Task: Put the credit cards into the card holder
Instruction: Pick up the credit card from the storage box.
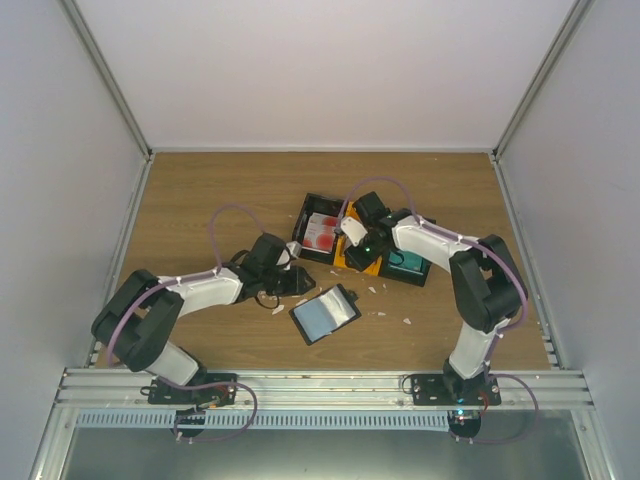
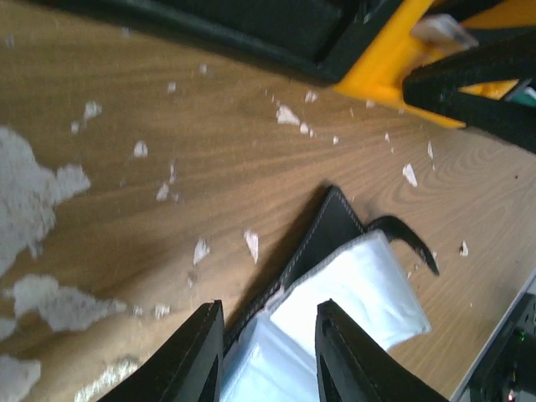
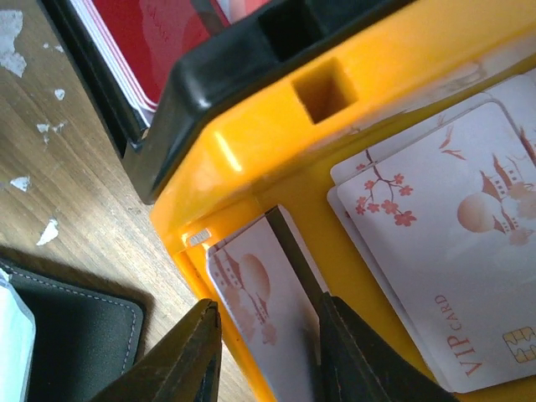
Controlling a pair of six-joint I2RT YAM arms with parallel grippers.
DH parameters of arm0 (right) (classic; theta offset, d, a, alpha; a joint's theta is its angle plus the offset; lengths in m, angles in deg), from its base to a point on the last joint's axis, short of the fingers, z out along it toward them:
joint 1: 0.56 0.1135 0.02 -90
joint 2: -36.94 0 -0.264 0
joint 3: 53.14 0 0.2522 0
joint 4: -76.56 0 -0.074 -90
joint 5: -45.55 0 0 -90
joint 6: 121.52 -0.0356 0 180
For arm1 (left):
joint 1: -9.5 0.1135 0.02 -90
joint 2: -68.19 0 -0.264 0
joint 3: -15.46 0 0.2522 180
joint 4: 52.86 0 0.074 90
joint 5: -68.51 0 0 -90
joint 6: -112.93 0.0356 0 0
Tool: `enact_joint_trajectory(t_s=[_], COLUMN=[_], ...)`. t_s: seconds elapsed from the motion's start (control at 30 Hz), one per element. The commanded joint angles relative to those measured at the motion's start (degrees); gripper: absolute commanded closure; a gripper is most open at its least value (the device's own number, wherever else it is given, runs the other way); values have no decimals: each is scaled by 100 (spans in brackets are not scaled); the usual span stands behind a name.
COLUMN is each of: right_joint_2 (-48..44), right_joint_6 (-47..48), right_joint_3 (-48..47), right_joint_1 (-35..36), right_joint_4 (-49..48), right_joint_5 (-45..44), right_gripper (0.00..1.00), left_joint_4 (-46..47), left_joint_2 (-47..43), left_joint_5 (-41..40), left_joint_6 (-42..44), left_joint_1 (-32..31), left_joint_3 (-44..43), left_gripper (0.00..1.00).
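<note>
Toward the lower left of the overhead view, the left gripper (image 1: 294, 284) hangs over the wooden table (image 1: 200, 190), its tip just beside the upper-left edge of the card holder (image 1: 325, 315). The holder lies opened flat at centre frame, pale inside up. Seen from the left wrist camera, the jaws stand apart over the holder's stitched black border and pale lining, clamping nothing (whether the tips touch the lining I cannot tell). White scraps (image 2: 287, 115) dot the wood around it. Above the holder in the overhead view, a black bin (image 1: 303, 212) holds red-and-white cards (image 1: 322, 232). Against its right side sits an orange bin (image 1: 343, 262), and the right gripper (image 1: 362, 248) dips into it. At the bottom of the right wrist view, a pale card (image 3: 247, 310) printed with a pagoda sits between the two fingers, against the bin's wall. The jaws are partly apart, and I cannot tell whether they pinch it. More pale cards (image 3: 444, 243), one marked VIP, lie flat at the right of that view. Farthest right overhead, a teal card (image 1: 408, 262) rests in a second black bin (image 1: 425, 276).
</note>
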Motion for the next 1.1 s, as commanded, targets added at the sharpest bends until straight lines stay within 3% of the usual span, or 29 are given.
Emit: enact_joint_trajectory(t_s=[0.0, 0.2, 0.57, 1.07], right_joint_2=[-98, -36, -96, -167], right_joint_6=[13, 19, 9, 33], right_joint_3=[-128, -211, -192, -147], right_joint_1=[-118, -177, -200, -200], right_joint_4=[137, 165, 200, 210], right_joint_5=[211, 260, 394, 630], right_gripper=[68, 74, 80, 75], left_joint_4=[191, 155, 154, 27], left_joint_2=[290, 867, 1401, 1596], left_joint_5=[-249, -851, -843, -845], left_joint_6=[88, 156, 314, 432], left_joint_1=[90, 173, 225, 251], left_joint_3=[-437, -1014, -1402, -1599], left_gripper=[68, 70, 71, 72])
